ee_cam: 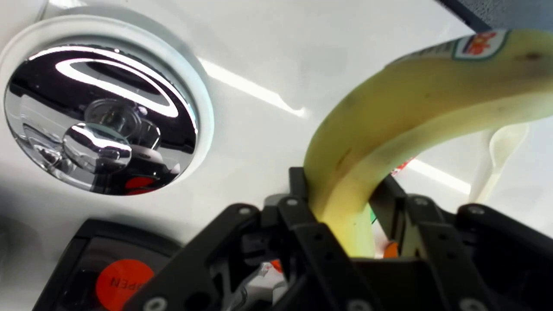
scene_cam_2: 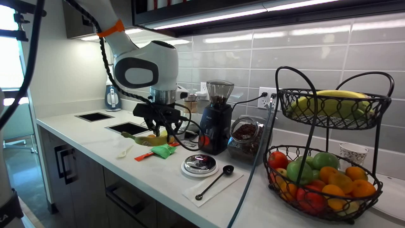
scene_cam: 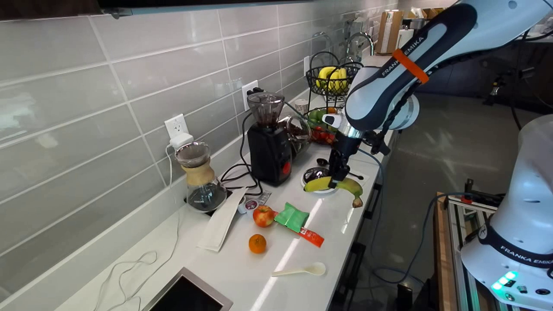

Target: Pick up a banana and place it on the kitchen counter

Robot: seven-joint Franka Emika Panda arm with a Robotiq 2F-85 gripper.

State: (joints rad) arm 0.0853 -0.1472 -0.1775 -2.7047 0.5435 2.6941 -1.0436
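In an exterior view, left to right: glass carafe [scene_cam: 203,185] near the back edge of the table [scene_cam: 283,248], tiled wall [scene_cam: 185,73] behind it; orange [scene_cam: 257,244] and apple [scene_cam: 262,216] near each other, between back and front edges; coffee grinder [scene_cam: 268,155] further along the back edge; green packet [scene_cam: 292,217] overlapping a red packet [scene_cam: 312,237]; pale spoon [scene_cam: 314,268] near the front edge; metal lid [scene_cam: 314,173] mid-table, further along; then the banana [scene_cam: 348,184], up off the table by the look of it, near the front edge, stem end pointing that way; in the wrist view, gripper [ee_cam: 342,192] is narrow, holding the banana roughly mid-length; exact height over the table and tilt, can't tell; step in hand, my call: pick-up looks done, placing not yet; next move calls for lowering the banana onto the table well inside the front edge, away from the metal lid and packets, then opening once it rests there; stem end needs watching, it could hang past that front edge if set down too far out.
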